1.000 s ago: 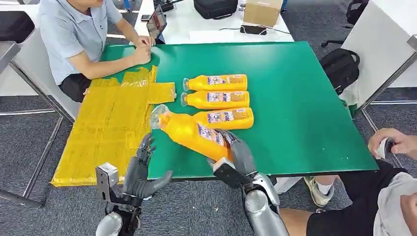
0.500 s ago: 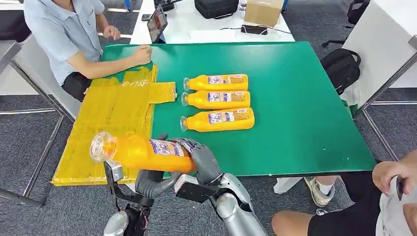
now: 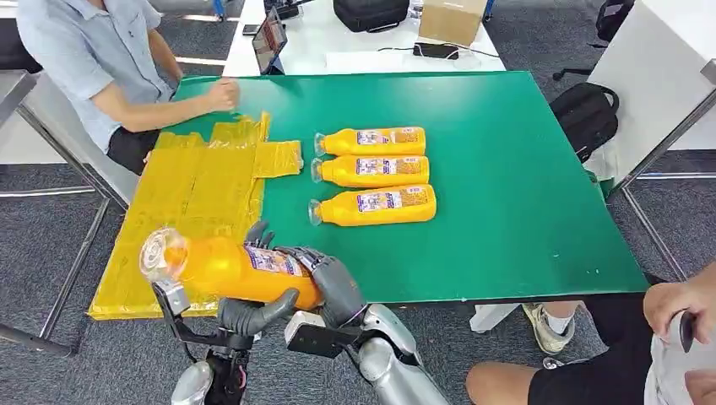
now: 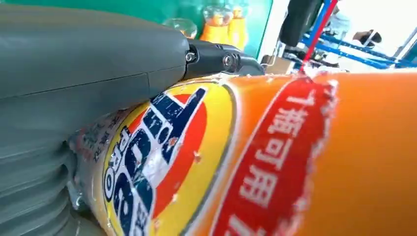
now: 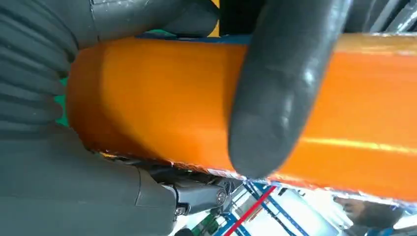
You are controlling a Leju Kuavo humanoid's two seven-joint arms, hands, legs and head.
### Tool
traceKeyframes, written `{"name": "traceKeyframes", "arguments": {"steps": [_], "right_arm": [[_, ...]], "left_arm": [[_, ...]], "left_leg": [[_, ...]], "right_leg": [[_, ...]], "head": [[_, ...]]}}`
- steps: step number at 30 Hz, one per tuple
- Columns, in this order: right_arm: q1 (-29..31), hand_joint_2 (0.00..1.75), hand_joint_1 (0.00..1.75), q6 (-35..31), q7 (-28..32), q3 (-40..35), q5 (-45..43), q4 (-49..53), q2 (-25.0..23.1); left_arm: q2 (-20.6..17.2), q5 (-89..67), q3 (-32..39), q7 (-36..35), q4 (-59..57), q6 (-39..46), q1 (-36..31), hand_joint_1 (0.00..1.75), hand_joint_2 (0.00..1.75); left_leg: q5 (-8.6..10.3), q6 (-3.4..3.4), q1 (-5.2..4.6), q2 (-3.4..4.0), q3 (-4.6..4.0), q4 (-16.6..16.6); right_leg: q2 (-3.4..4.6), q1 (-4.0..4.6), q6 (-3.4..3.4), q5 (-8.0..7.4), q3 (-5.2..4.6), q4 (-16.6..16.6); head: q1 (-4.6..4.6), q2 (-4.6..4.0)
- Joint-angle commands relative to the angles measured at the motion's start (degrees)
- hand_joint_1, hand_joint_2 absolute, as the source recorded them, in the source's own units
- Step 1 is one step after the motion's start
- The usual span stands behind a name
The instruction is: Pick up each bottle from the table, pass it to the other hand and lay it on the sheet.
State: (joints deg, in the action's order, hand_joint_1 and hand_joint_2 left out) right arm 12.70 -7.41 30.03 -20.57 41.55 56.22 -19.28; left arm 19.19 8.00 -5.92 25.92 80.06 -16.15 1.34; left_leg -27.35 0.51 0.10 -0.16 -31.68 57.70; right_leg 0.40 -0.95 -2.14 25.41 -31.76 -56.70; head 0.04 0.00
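Note:
An orange bottle (image 3: pixel 224 270) hangs level over the table's near-left edge, its clear cap end above the yellow sheet (image 3: pixel 194 186). My right hand (image 3: pixel 333 287) grips its base end, a dark finger (image 5: pixel 280 83) wrapped across the orange body (image 5: pixel 147 93). My left hand (image 3: pixel 249 314) closes around the middle, fingers rising behind the bottle and thumb lying across its near side. In the left wrist view the label (image 4: pixel 162 147) presses against the grey thumb (image 4: pixel 83 64). Three more orange bottles lie side by side on the green table: (image 3: pixel 371 141), (image 3: pixel 371 171), (image 3: pixel 376 205).
A person (image 3: pixel 93 59) sits at the table's far left with a hand near the sheet's far end. Another person's hand (image 3: pixel 684 304) is at the lower right. A black backpack (image 3: pixel 583 114) lies on the floor to the right. The green table's (image 3: pixel 523 186) right half is bare.
My right hand carried the bottle from the table's middle leftward to the near-left edge. My left hand rose under it and now wraps it. The seated person drew an arm back.

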Motion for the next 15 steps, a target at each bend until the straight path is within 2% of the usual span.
{"name": "traceKeyframes", "arguments": {"steps": [1,2,3,4,8,10,14,15], "right_arm": [[-0.6,1.75,0.28,-0.8,-1.6,-4.6,2.5,-7.1,0.1],[-1.0,1.75,0.0,-1.0,-1.5,-4.8,2.6,-6.8,0.2],[-1.2,1.75,0.0,-0.9,-1.5,-5.1,2.7,-6.6,0.2],[-1.5,0.0,0.0,-1.5,-1.3,-5.6,3.3,-6.1,0.5],[-2.2,0.0,0.0,-3.1,-0.6,-6.1,3.9,-4.9,0.8],[-2.6,0.0,0.0,-5.3,1.1,-6.9,4.8,-3.3,1.4],[-2.9,0.0,0.0,-5.8,2.9,-7.9,4.6,-2.0,1.7],[-3.2,0.0,0.0,-5.9,3.2,-8.3,4.5,-1.1,1.8]], "left_arm": [[0.8,4.3,5.0,-0.6,-0.8,1.2,-6.1,1.75,1.75],[0.8,4.4,5.2,-0.6,-1.4,1.1,-6.1,1.75,1.75],[0.8,4.4,5.4,-0.6,-1.6,1.2,-6.2,1.75,1.75],[0.8,5.4,5.9,-0.7,-2.1,1.2,-6.4,1.75,1.75],[0.5,6.1,7.6,-1.1,-4.0,1.4,-7.7,1.75,1.75],[0.4,7.8,10.6,-3.5,-9.9,1.6,-10.8,1.75,1.75],[-0.6,8.6,13.3,-2.4,-16.1,1.3,-14.6,1.75,1.75],[-0.8,6.5,14.6,-2.5,-18.0,3.5,-16.1,1.75,1.75]], "left_leg": [[0.04,-0.05,0.11,-0.14,-0.01,0.0],[0.03,-0.04,0.07,-0.14,0.0,0.0],[0.03,-0.04,0.09,-0.13,0.01,0.0],[0.04,-0.05,0.1,-0.13,0.0,0.0],[0.05,-0.05,0.11,-0.21,0.04,-0.1],[0.03,-0.03,0.04,-0.11,0.04,-0.1],[0.07,-0.04,0.05,-0.2,0.02,-0.1],[0.09,-0.08,0.11,-0.24,0.03,-0.1]], "right_leg": [[-0.19,0.13,0.11,-0.01,0.08,0.1],[-0.17,0.08,0.08,0.0,0.08,0.0],[-0.17,0.09,0.08,-0.01,0.1,0.1],[-0.18,0.11,0.1,-0.02,0.1,0.1],[-0.28,0.11,0.11,0.0,0.15,0.1],[-0.14,0.03,0.06,0.01,0.09,0.1],[-0.26,0.04,0.08,0.0,0.08,0.1],[-0.31,0.11,0.14,-0.02,0.14,0.1]], "head": [[0.0,0.0],[0.02,0.0],[0.02,0.0],[0.0,0.0],[0.02,0.0],[-0.02,0.0],[0.02,0.0],[0.0,0.0]]}}
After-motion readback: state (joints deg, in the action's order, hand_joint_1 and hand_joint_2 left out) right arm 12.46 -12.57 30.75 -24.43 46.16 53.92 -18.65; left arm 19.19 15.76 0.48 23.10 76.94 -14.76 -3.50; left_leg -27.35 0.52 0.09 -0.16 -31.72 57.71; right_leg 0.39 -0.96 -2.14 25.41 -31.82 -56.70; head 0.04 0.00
